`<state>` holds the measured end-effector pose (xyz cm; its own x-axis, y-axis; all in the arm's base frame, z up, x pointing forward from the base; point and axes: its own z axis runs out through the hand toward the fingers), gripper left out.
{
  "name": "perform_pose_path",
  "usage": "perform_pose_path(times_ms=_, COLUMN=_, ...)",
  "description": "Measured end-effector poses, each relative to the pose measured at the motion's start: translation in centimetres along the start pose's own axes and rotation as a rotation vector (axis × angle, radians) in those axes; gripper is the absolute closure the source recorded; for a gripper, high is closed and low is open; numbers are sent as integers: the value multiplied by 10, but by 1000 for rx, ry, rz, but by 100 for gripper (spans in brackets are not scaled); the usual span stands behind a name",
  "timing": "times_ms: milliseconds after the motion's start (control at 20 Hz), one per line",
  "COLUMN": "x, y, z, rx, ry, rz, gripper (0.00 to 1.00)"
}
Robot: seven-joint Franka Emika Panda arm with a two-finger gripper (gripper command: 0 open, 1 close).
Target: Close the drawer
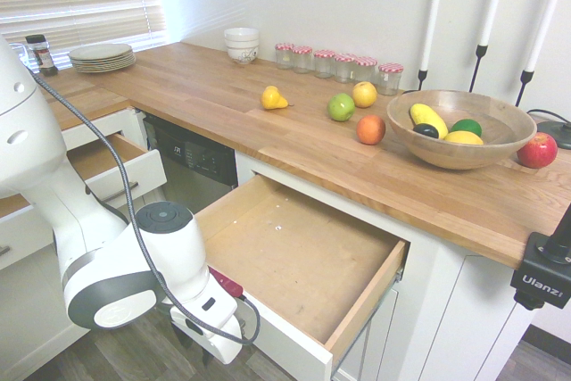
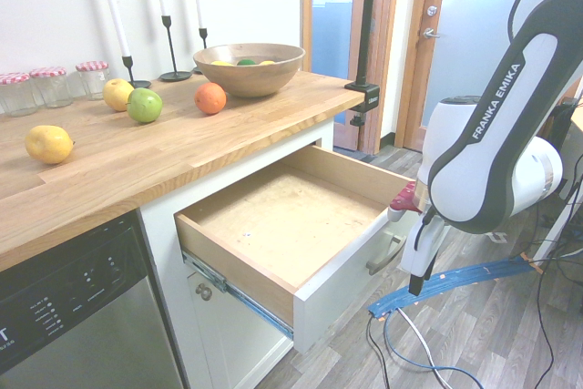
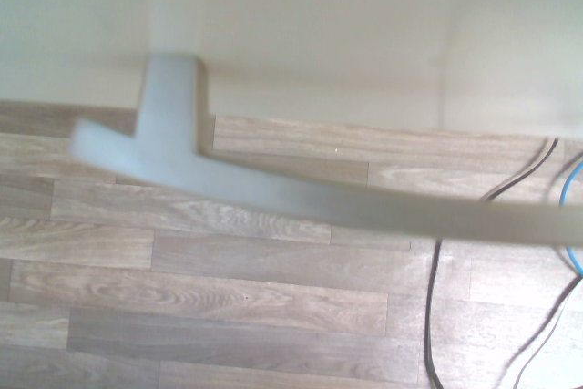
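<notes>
Wrist view shows the curved bar handle (image 3: pixel 273 193) close under the claw (image 2: pixel 407 225), whose finger spread I cannot tell. Behind it, the drawer (image 2: pixel 291 216) stands fully pulled out: rigid plywood, empty, probably light on runners; push its white front (image 2: pixel 342 284).

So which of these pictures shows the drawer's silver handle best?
The wrist view: the handle fills the picture from close by, though blurred. The second exterior view shows it small on the drawer front, in clear view beside the claw. The first exterior view hides it.
</notes>
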<state>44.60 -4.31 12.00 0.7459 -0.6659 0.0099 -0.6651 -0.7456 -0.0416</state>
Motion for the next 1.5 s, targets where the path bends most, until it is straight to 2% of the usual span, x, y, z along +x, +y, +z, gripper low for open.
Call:
perform_pose_path(times_ms=750, x=6, y=-8, z=4, rx=-1, ry=7, rz=4, gripper=100)
perform_pose_path(times_ms=1500, x=52, y=-47, z=2, rx=59, ry=80, rz=19, gripper=100)
